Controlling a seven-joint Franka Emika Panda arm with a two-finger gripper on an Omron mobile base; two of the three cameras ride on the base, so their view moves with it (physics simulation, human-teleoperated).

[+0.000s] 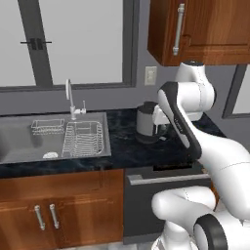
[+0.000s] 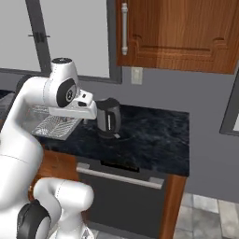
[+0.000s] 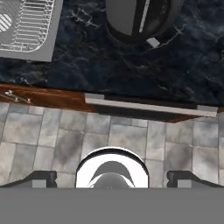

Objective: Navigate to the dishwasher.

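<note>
The dishwasher (image 1: 139, 212) is straight ahead under the dark marble counter, a dark flat panel with a long silver bar handle (image 1: 163, 179) along its top. The right base view has the dishwasher (image 2: 126, 203) just right of my arm. In the hand view, looking down, its handle (image 3: 148, 106) runs across the middle above the grey floor tiles. My gripper (image 3: 112, 179) hangs above the floor, short of the counter's front edge, open, its two dark fingertips (image 3: 43, 178) far apart and nothing between them.
A dark electric kettle (image 1: 146, 122) stands on the counter (image 1: 122, 151) above the dishwasher. A steel sink (image 1: 29, 141) with a wire rack (image 1: 83, 139) and faucet (image 1: 71, 100) lies to the left. Brown cabinet doors (image 1: 58, 210) sit under it, and an upper cabinet (image 2: 177, 32) hangs overhead.
</note>
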